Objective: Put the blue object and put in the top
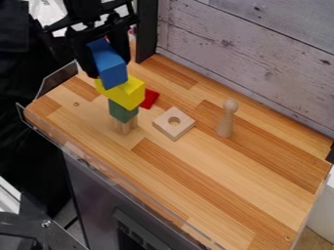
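One blue block, long axis steep, slightly tilted

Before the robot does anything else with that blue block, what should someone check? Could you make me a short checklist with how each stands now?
1. Blue rectangular block held in the black gripper: ok.
2. Tower upright below, with the yellow block above the green block on a light wooden piece: ok.
3. Blue block fully resting on the yellow one: cannot tell; they overlap in view, but contact is unclear.
4. Blue block straight: not ok, it seems to lean more than the green one.
5. Pale wooden square with a round hole and round-headed wooden peg apart from the tower: ok.
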Robot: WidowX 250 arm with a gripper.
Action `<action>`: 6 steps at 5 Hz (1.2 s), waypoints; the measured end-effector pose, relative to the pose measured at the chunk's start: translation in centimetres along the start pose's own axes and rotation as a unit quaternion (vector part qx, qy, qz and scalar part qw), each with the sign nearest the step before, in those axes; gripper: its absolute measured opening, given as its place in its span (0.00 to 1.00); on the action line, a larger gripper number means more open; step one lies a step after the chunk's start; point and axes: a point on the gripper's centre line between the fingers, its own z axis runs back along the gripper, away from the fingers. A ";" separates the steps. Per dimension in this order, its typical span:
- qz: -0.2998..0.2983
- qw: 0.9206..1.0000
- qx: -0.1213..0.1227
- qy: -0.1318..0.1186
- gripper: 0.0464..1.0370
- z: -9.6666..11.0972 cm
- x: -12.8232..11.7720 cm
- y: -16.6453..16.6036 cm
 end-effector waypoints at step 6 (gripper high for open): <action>0.079 0.997 -0.006 -0.006 0.54 -1.0 -0.9 -2.2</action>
